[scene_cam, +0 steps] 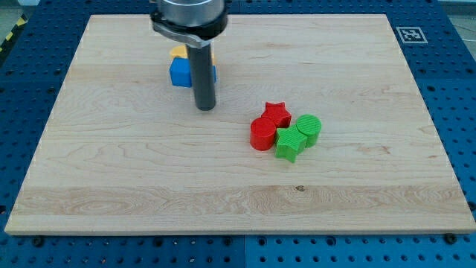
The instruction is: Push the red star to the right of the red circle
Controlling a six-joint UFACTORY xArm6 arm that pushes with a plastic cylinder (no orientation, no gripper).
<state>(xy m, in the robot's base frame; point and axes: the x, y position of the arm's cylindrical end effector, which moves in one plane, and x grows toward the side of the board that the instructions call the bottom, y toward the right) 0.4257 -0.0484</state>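
Red star [277,112] sits at view's upper right of red circle [262,135], touching it, packed with green star [288,144] and green circle [309,128]. Rod tip [205,108] rests well left of cluster, no gripper, holds nothing. Blue block [181,72] and yellow block [178,52] behind rod. Task judged unfinished: star not yet squarely right of circle.

No readable words, brands or nos. anywhere. Only sign — a black-and-white square marker tag [411,34] w/ a blocky code pattern, on the bench [149,193] at its corner, view's top right. Pattern carries no letters — can't be read as text.
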